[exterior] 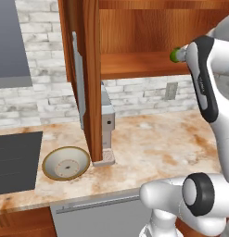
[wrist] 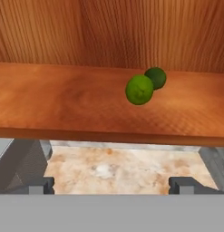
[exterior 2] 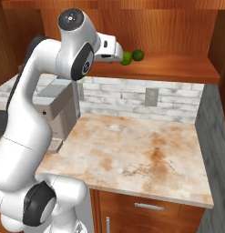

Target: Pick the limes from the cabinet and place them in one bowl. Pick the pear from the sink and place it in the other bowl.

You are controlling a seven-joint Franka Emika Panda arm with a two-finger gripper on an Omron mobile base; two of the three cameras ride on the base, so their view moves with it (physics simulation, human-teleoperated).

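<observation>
Two limes sit side by side on the plank shelf [wrist: 63, 104] of the open cabinet [exterior: 134, 41]: a brighter lime [wrist: 139, 89] in front and a darker lime [wrist: 155, 78] just behind it. From the right base view, the same pair is the near lime [exterior 2: 127, 58] and the far lime [exterior 2: 138, 55]. My gripper [wrist: 111, 186] is open and empty, level with the shelf's front edge and a short way before the limes; its hand [exterior 2: 119, 55] almost reaches the near one. The cream bowl [exterior: 66, 163] rests on the counter left of the cabinet door. The pear, the sink and the other bowl are out of view.
The tall cabinet door [exterior: 90, 78] stands open edge-on above the counter [exterior 2: 132, 150]. A grey coffee machine [exterior: 106, 125] stands just behind it. A dark cooktop [exterior: 16, 159] lies at the far left. The brick wall carries an outlet [exterior 2: 151, 97].
</observation>
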